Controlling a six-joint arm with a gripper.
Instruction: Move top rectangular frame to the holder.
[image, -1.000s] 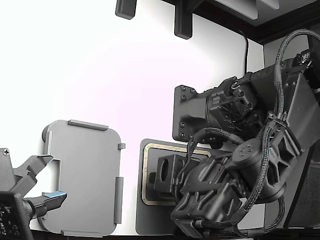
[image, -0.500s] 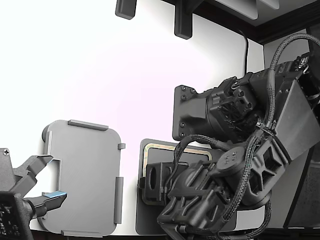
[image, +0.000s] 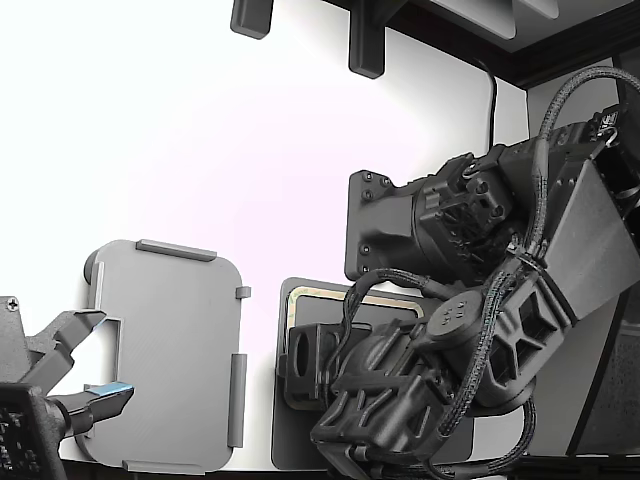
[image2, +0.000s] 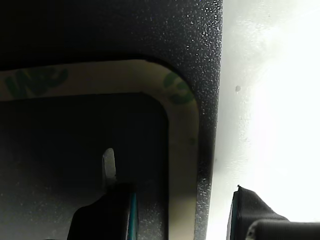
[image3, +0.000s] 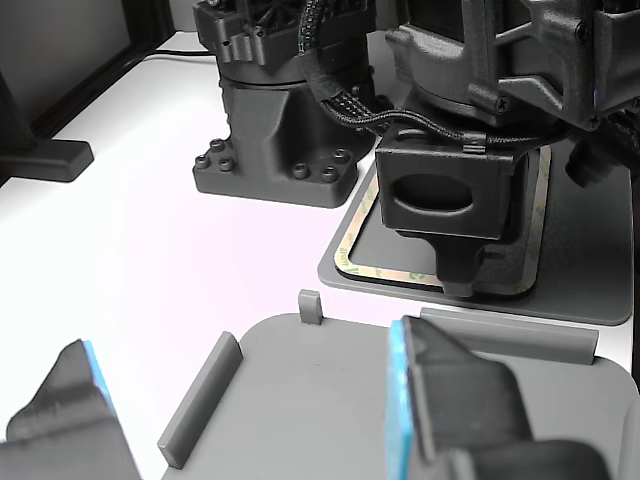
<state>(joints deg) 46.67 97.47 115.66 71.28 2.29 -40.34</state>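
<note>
The top rectangular frame lies flat on a dark grey pad at the lower middle of the exterior view; its pale tan border with greenish marks shows close up in the wrist view. My gripper is low over the frame's edge nearest the holder, open. One finger is over the frame's dark inside and the other is beyond the pad over the white table. The holder, a light grey plate with raised tabs, lies on the exterior view's left with nothing on it. The arm hides most of the frame.
A black bolted mount block stands behind the pad. A second arm's open gripper with blue pads hovers at the holder's near corner; its fingers fill the foreground of the other view. Black brackets hang at the back.
My arm has swung lower and toward the exterior view's left, carrying the gripper from the frame's middle to its edge nearest the holder. The frame, the holder and the second arm have stayed put.
</note>
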